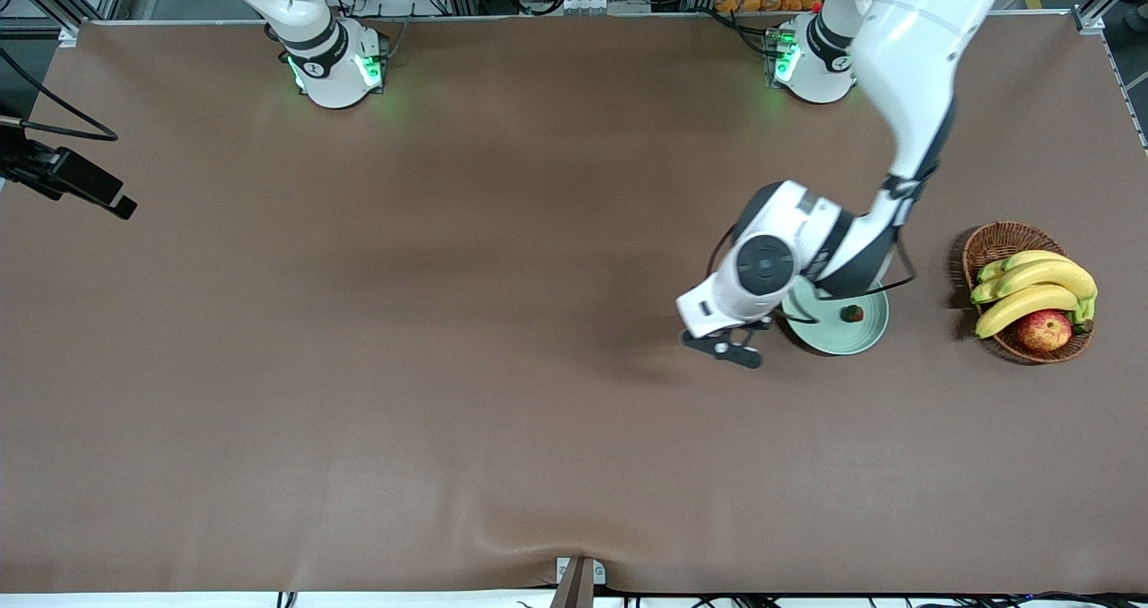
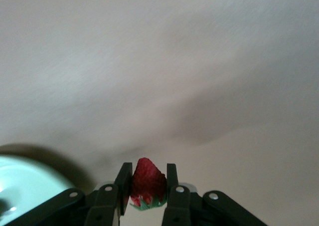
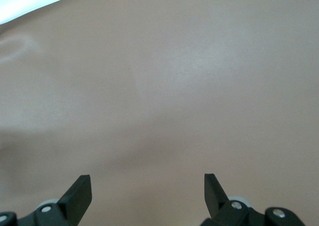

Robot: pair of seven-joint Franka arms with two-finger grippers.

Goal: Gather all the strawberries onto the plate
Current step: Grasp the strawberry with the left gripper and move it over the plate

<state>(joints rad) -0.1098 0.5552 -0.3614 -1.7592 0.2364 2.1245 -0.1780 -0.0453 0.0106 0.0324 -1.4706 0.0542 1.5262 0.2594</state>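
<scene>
The left gripper [image 2: 146,191] has its fingers [image 2: 123,178] closed tight on a strawberry [image 2: 145,184], which sits pinched between them, red tip pointing out past the fingertips and green cap tucked back toward the palm. This gripper [image 1: 728,348] hangs over the desk [image 1: 448,366] at about eight o'clock from the plate [image 1: 863,336], just off its rim. The plate, pale mint green and round, carries a second strawberry [image 1: 852,313]. At three o'clock from it sits a wicker basket [image 1: 995,242] with bananas [image 1: 1031,285] and an apple [image 1: 1044,329]. The right gripper [image 3: 147,191] waits, fingers spread wide apart and empty over bare desk.
</scene>
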